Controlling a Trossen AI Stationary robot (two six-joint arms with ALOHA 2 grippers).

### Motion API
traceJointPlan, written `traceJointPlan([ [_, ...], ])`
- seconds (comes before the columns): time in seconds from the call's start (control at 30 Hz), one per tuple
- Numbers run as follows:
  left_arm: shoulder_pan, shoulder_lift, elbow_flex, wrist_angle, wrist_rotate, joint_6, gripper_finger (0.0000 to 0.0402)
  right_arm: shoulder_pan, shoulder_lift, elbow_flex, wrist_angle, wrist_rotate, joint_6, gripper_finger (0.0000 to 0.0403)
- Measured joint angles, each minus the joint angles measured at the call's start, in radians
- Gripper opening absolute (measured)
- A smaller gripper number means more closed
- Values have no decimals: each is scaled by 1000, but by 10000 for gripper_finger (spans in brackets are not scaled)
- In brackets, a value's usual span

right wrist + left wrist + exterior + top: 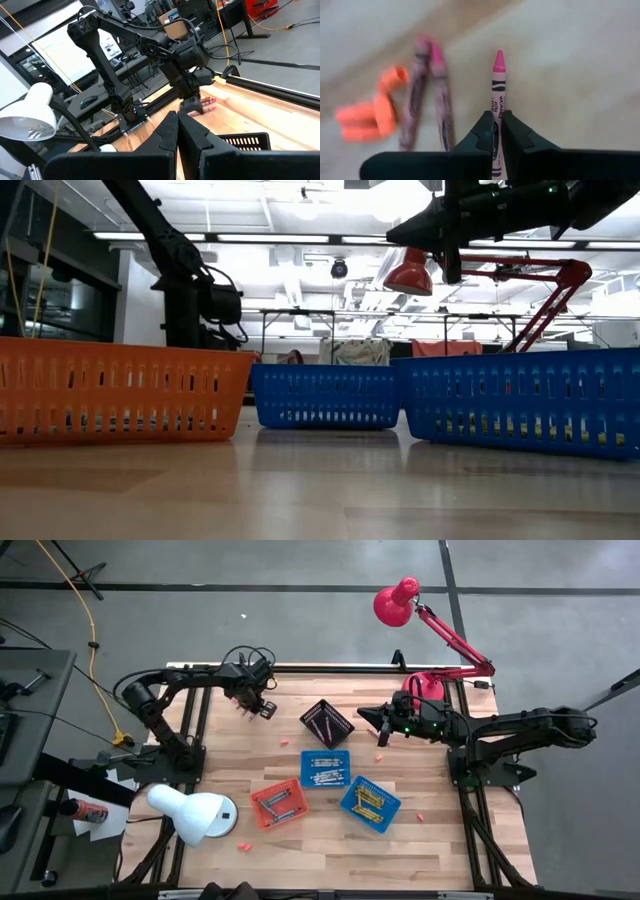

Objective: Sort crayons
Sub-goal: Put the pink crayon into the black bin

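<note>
Wooden table [420, 840], left claw [497, 131] pinching pink crayon [498, 85] only wrist view reveals, right claw [177, 131] closed empty.

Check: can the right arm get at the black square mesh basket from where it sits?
Probably yes. The right gripper, shut and empty, hovers just beside the black square mesh basket, with nothing between them. The left gripper is off gripping a pink crayon.

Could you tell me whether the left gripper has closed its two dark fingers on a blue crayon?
No, the left gripper is shut on a pink paper-wrapped crayon, its pointed tip sticking out past the fingers.
</note>
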Motion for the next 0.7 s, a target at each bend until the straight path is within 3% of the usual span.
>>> traceJointPlan([
  [0.17,-25,-158,1,71,83,-13,2,0,0,0,0,0,-6,0],
  [0.33,-90,-387,1,237,60,-77,1,-1,0,0,0,23,-8,0],
  [0.57,-263,-617,1,488,63,-32,1,-1,0,0,0,41,-8,0],
  [0.7,-388,-674,1,564,-1,-34,1,-1,0,0,12,41,-6,0],
])
